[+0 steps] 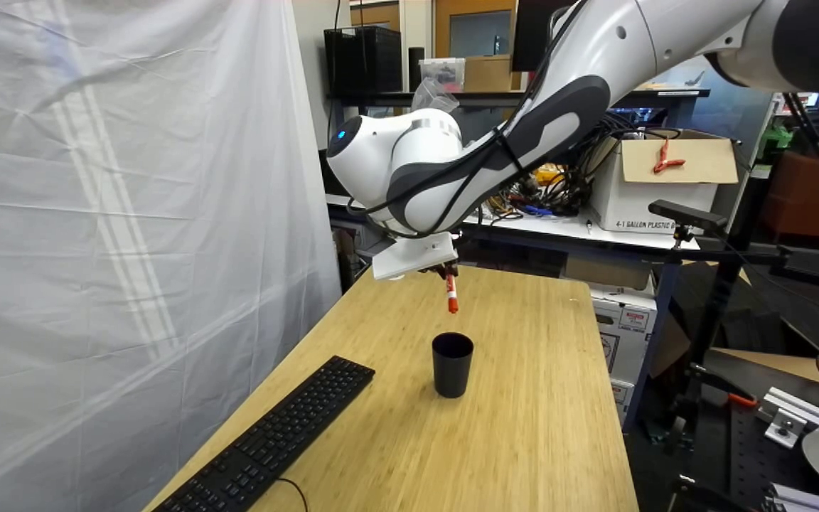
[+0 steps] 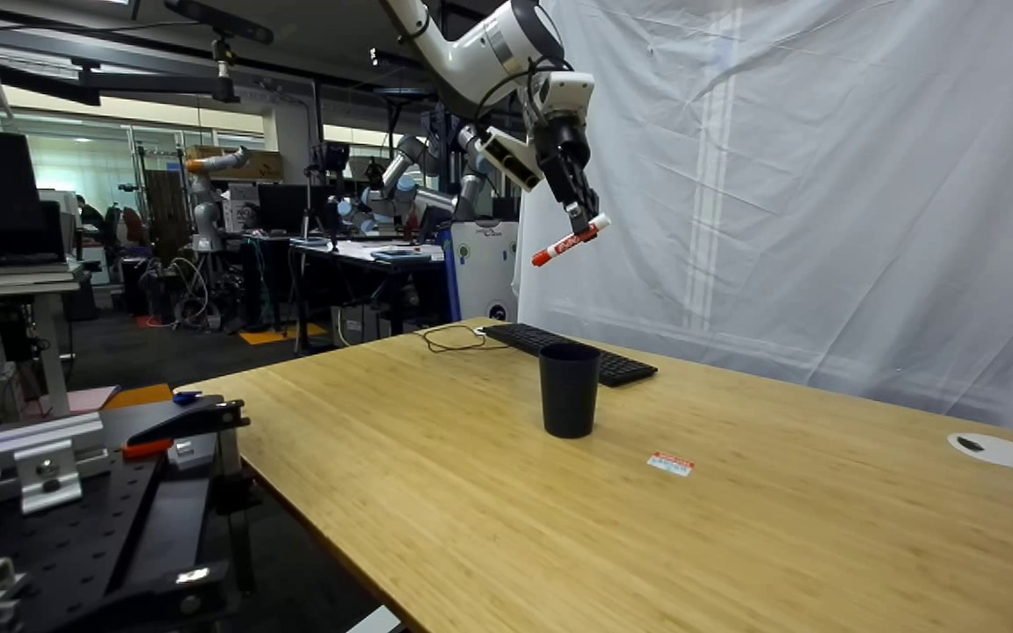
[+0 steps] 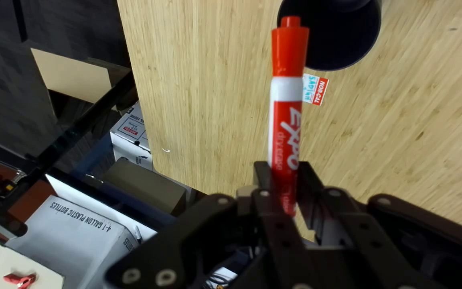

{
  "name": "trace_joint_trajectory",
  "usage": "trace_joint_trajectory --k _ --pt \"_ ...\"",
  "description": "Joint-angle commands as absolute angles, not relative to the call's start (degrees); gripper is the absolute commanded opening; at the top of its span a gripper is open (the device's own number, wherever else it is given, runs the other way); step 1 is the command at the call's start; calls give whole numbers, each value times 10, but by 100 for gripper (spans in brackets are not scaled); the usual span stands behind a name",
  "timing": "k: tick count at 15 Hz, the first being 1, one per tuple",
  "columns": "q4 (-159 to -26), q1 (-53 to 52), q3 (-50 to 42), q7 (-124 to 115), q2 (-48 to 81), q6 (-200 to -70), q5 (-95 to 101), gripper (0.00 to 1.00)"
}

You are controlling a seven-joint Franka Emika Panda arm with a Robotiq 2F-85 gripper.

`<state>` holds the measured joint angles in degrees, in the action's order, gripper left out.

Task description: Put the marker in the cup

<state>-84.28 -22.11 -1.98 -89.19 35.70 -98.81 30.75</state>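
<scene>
The red-and-white marker shows in both exterior views [image 1: 451, 291] [image 2: 564, 245] and in the wrist view [image 3: 286, 108]. My gripper [image 3: 284, 172] is shut on it near one end, with the red cap end sticking out beyond the fingers. In an exterior view [image 2: 590, 224] the gripper holds the marker tilted, cap end lower, well above the table. The black cup stands upright on the table in both exterior views [image 1: 451, 370] [image 2: 569, 396]. In the wrist view the cup's opening [image 3: 337, 44] is partly cut off at the top edge, and the marker's cap overlaps its rim.
A black keyboard [image 1: 274, 434] lies on the wooden table [image 1: 523, 412] near the cup. A small red-and-white label [image 2: 671, 463] lies flat beside the cup. A white curtain [image 2: 788, 220] hangs along one side. A shelf with boxes [image 1: 658, 185] stands beyond the table's end.
</scene>
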Motion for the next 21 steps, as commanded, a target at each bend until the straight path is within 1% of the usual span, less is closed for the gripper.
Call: trace_joint_trajectory --k 1,8,9,14,21 --pt "-840 -219 -15 -893 358 -985 309 19" --pt "-840 -219 -15 -893 358 -985 309 19" --pt "-840 -219 -15 -893 358 -985 309 5" --pt "-841 -234 -18 -895 381 -958 323 5" --pt "-840 -263 -19 -905 405 -885 372 5"
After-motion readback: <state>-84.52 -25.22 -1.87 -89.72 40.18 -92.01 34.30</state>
